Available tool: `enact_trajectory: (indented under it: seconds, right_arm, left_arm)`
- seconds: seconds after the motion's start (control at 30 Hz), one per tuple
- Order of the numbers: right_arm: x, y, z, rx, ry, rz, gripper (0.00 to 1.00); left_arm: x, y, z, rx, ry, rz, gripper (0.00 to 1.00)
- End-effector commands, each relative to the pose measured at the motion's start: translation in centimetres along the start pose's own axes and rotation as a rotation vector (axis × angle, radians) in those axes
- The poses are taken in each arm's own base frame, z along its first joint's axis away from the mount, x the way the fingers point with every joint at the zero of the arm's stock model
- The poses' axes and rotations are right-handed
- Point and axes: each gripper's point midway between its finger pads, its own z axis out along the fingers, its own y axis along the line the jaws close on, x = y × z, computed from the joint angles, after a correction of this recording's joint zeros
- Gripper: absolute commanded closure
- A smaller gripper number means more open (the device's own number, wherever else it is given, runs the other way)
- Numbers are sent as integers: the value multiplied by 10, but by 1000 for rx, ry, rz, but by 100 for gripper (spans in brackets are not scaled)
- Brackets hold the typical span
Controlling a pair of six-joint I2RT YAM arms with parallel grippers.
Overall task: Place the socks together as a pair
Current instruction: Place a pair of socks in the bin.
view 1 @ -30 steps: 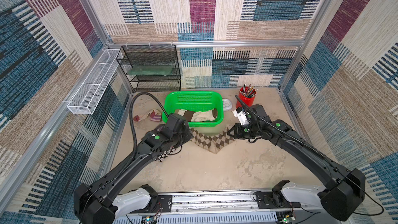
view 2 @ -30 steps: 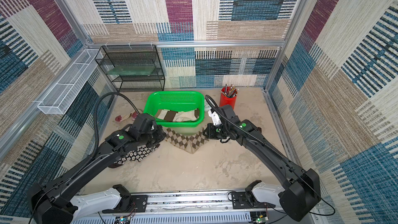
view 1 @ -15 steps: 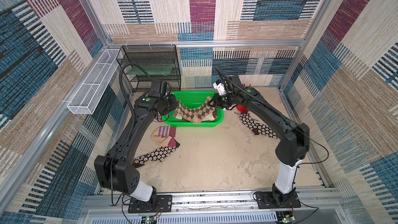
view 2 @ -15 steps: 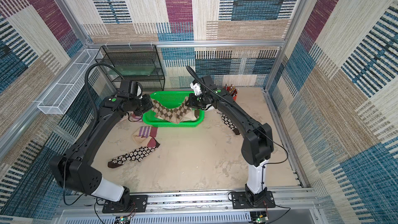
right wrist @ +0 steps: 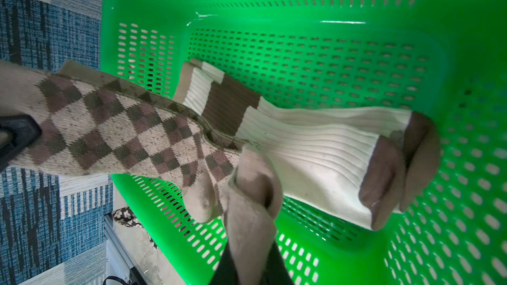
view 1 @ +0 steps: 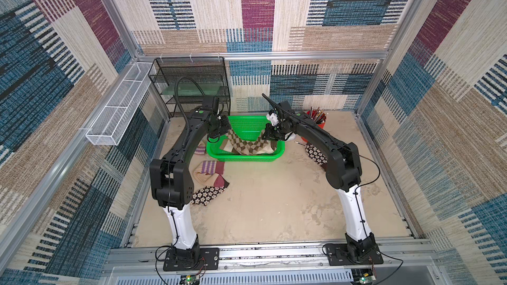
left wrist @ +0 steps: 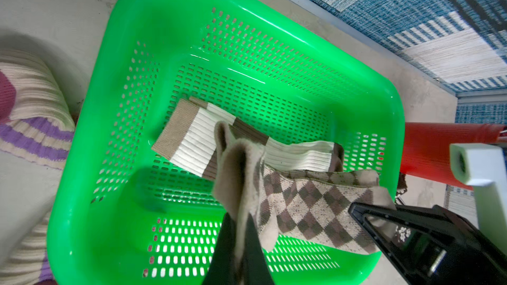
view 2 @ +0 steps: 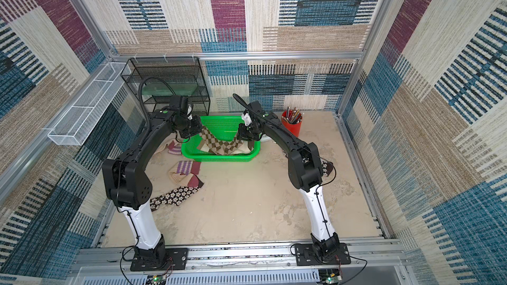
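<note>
Over at the left, cream socks with purple stripes (view 1: 210,168) are lying crumpled on the counter (view 1: 274,209), with a daisy-patterned sock (view 1: 208,194) lying just nearer the robot's base. The left pincer (view 1: 220,132) is clamping narrowly on one end of the tan-brown argyle socks (view 1: 244,143), which are sagging over the green basket (view 1: 244,159). Inside it, the cream socks with brown bands (left wrist: 197,143) are lying flat on the bottom. The right pincer (view 1: 270,136) is gripping the argyle socks' other end. Further right, a second daisy sock (view 1: 314,153) is lying on the counter.
</note>
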Motion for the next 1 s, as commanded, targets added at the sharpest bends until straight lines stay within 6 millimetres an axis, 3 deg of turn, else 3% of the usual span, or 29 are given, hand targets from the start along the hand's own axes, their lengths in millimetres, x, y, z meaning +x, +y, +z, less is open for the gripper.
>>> enact_trajectory:
  seconds: [0.0,0.27,0.6,0.77,0.83,0.87,0.9,0.97]
  right_arm:
    - [-17,5,-7,-17,-59,-20,94]
    - [-27,4,-24,-23,-98,-19,94]
    - [-20,-20,-9,42,-70,7,92]
    - [-16,-32,-2,95,-60,8,82]
    - [-15,-37,-5,125,-61,12,74]
    - [-15,-37,-8,134,-64,13,67]
    - [-15,-38,-10,139,-67,17,58]
    - [-16,-34,-18,130,-78,25,49]
  left_arm:
    - [-8,-5,-6,15,-12,44,99]
    - [-18,-12,-7,29,-19,60,99]
    - [-6,4,26,-11,60,66,99]
    - [9,25,43,-89,111,67,92]
    - [13,31,47,-103,121,59,78]
    - [13,32,49,-93,126,48,63]
    - [12,33,48,-79,129,33,26]
    - [7,35,42,-84,112,19,0]
